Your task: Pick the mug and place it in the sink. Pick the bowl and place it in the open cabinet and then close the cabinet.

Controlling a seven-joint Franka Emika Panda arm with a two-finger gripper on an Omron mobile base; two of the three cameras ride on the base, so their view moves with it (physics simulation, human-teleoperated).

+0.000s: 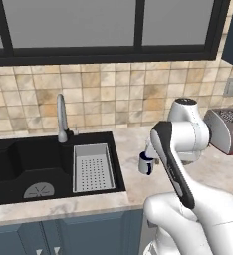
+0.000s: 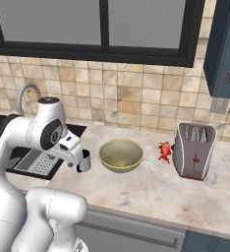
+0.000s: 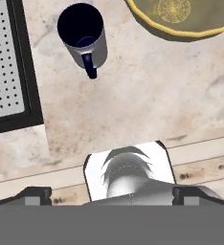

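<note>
— On the counter just right of the sink [image 1: 9,167], what does the mug [image 3: 84,33] look like?
— Upright, silver-grey outside, dark navy inside, with a dark handle turned toward the near edge.
— And the gripper [image 3: 111,195]?
— Spread wide, holding nothing, hovering above the counter's near edge, apart from the mug.
— Room around it?
— The perforated strainer tray [image 1: 92,168] lies left in the basin, the bowl [image 2: 121,154] sits just right; bare marbled counter [image 2: 151,189] lies on the near side.
</note>
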